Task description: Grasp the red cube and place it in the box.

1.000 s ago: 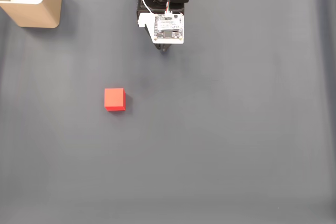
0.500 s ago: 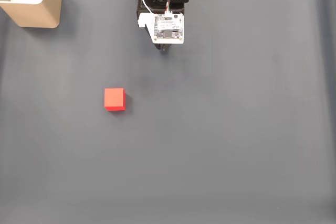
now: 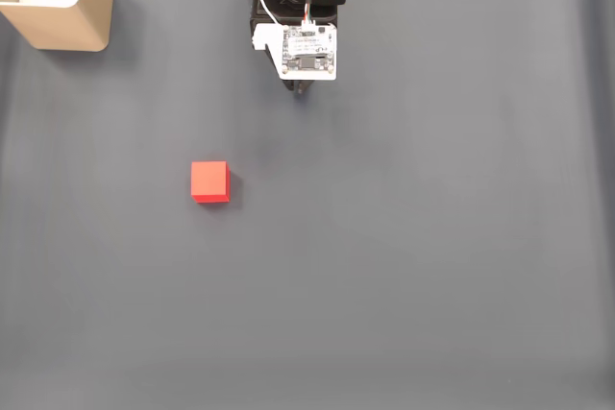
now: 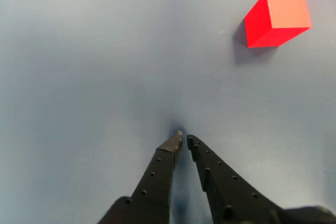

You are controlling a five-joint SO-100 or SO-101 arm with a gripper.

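The red cube (image 3: 209,181) lies on the dark grey mat, left of centre in the fixed view; in the wrist view the red cube (image 4: 276,18) sits at the upper right. The tan box (image 3: 60,2) stands at the top left corner, white lining showing inside. My arm hangs at the top centre, with the gripper (image 3: 303,90) mostly hidden under its white circuit board. The wrist view shows the gripper (image 4: 184,139) shut, its black fingertips nearly touching with nothing between them, pointing at bare mat well away from the cube.
The dark grey mat (image 3: 404,256) covers the whole table, with wide free room between the arm, cube and box. A pale table edge runs along the top.
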